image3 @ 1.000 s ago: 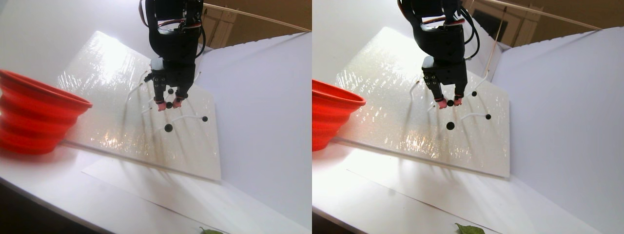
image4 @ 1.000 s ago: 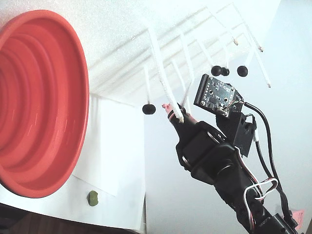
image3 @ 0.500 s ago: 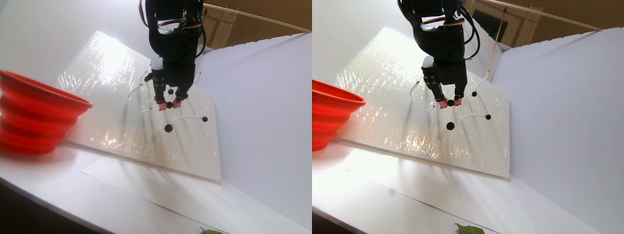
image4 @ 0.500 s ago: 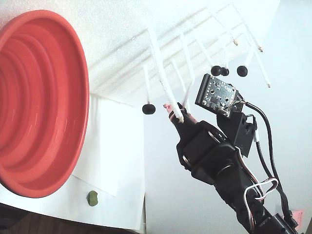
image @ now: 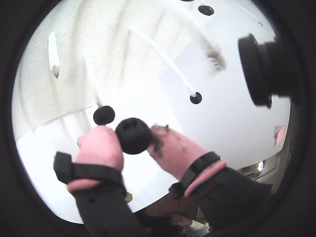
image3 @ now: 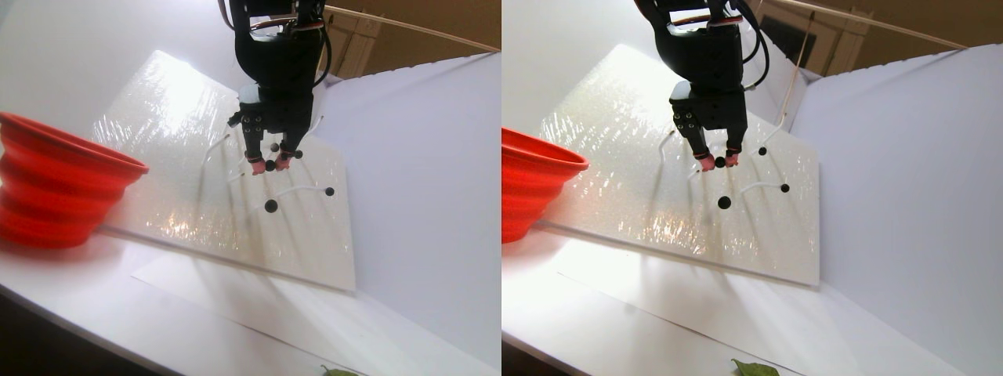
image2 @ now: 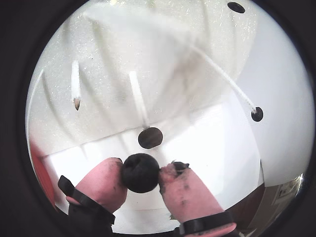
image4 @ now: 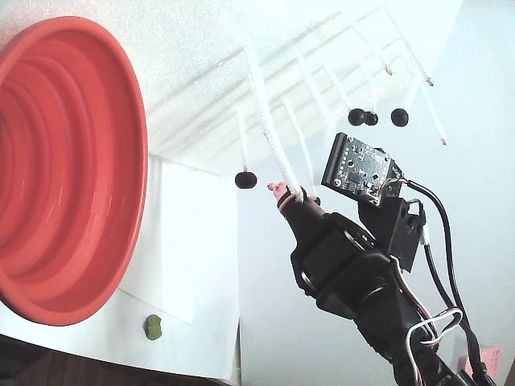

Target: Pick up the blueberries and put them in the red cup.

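In a wrist view, the end effector (image: 134, 143) is clamped on one blueberry (image: 133, 135) between its two pink fingertips (image: 100, 147). Three more blueberries show on the white foam board (image: 74, 59) beyond it: one (image: 103, 115) just past the held one, one (image: 196, 98) farther right at the end of a white stalk, one (image: 206, 10) at the top edge.

In another wrist view, the held blueberry (image2: 140, 172) sits pinched between the two pads, with three others beyond: (image2: 150, 138), (image2: 256, 114) and (image2: 236, 7). Being round, it has no long axis to tell.

In the stereo pair view, the end effector (image3: 268, 164) hangs over the board, well right of the red cup (image3: 55, 188), whose mouth faces up. Three berries on white stalks are near it.

In the fixed view, the red cup (image4: 96, 88) fills the left side, its ringed mouth toward the camera. Four blueberries show right of it: one (image4: 246, 179) nearest, three (image4: 357, 117) clustered farther off. The pink fingertip (image4: 279, 190) shows; the grip itself is hidden. A small green lump (image4: 152, 326) lies on the tabletop below the cup.
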